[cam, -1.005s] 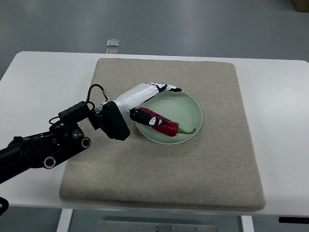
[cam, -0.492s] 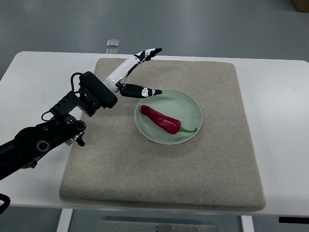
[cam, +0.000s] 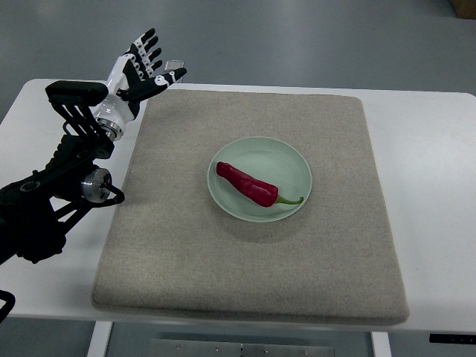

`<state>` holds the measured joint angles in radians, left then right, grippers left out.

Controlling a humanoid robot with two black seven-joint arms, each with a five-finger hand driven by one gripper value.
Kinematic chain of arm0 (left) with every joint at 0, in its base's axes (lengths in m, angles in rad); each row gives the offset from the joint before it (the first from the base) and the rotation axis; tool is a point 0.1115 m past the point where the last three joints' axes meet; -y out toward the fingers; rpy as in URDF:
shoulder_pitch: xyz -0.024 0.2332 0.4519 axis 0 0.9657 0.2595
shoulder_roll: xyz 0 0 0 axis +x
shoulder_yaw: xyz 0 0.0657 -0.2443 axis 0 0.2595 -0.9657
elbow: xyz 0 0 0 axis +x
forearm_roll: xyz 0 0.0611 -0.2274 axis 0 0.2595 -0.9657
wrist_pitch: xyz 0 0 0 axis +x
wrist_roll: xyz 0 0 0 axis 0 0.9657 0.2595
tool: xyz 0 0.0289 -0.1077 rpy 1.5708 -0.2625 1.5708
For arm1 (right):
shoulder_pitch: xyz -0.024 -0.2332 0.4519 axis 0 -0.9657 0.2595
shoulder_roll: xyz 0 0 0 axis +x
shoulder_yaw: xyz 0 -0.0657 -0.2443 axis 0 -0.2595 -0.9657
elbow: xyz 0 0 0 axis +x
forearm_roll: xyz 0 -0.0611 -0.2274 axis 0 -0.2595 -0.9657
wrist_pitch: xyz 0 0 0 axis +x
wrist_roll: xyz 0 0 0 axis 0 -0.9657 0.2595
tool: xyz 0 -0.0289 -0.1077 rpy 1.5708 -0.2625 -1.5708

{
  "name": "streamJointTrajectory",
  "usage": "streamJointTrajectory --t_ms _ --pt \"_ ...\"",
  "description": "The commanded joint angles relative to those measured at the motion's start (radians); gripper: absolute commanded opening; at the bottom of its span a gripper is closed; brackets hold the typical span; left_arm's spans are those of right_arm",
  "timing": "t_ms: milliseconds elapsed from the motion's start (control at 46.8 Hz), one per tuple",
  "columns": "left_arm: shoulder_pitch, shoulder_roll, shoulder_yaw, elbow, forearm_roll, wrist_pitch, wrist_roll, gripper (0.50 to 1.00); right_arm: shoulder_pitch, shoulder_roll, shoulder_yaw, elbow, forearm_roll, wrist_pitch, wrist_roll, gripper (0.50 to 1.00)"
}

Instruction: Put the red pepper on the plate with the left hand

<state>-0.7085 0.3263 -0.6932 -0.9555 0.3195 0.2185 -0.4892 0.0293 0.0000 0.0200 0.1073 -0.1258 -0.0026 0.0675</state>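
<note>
Now the left hand [cam: 139, 71] fingers [cam: 147, 46] spread wide, empty, well apart from the red pepper [cam: 248, 185].

Pepper [cam: 248, 185] lay in plate [cam: 292, 164], plate sat on mat [cam: 245, 268] right of and nearer than left hand [cam: 138, 73], well apart

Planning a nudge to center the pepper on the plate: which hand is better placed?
Left. Only the left hand is in view, open at the mat's far-left corner; red pepper lies on the plate.

The left hand [cam: 138, 72] is raised at upper left, fingers spread, empty.
</note>
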Motion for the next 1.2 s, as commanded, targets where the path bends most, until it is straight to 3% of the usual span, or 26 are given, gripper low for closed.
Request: streamJointTrajectory --t_ms 0,406,1176 --pt "0.000 -0.001 -0.018 0.024 -0.092 -0.002 0.000 0.994 0.000 0.000 0.000 0.000 0.000 0.000 0.000 0.928" --pt "0.012 -0.009 -0.098 0.067 -0.319 -0.021 0.000 0.996 0.000 0.000 0.000 0.000 0.000 0.001 0.000 0.928" --pt "0.011 -0.052 -0.097 0.069 -0.312 -0.028 0.000 0.996 -0.005 0.000 0.000 0.008 -0.005 0.009 -0.008 0.928"
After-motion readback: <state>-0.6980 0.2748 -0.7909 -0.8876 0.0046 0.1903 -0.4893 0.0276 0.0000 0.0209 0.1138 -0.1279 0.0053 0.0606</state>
